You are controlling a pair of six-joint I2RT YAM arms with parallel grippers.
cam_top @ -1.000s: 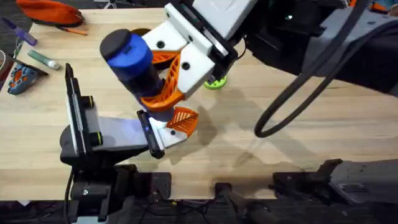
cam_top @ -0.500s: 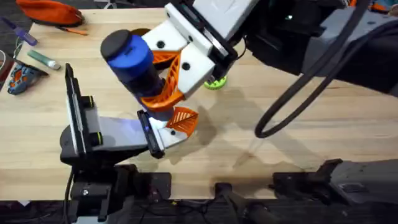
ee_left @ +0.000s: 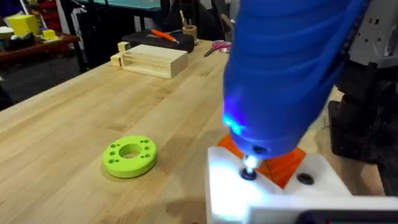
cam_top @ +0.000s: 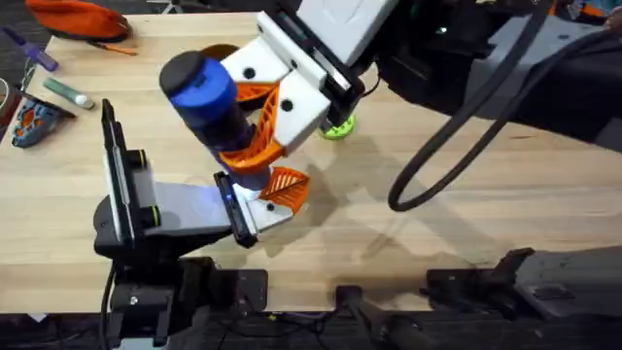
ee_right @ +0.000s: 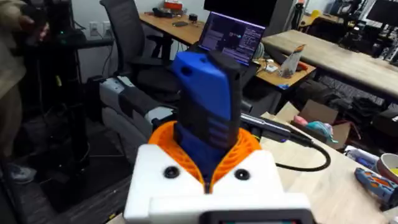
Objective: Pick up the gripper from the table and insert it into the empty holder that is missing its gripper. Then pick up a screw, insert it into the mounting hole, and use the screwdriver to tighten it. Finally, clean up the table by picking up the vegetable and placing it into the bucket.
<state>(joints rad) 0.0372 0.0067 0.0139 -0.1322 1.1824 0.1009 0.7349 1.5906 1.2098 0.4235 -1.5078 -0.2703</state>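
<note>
On the wooden table (cam_top: 505, 204), our right gripper (cam_top: 255, 122) clamps the blue screwdriver (cam_top: 209, 97) upright, tip on the left gripper's (cam_top: 267, 199) white-and-orange fingers at centre. Lime disc (cam_top: 337, 127) at one o'clock.

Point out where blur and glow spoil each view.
Overhead: the right arm's cable looms dark and soft near the lens. Left wrist: the screwdriver is blurred, its light glowing on the left gripper's fingers. Right wrist: the room behind is soft.
</note>
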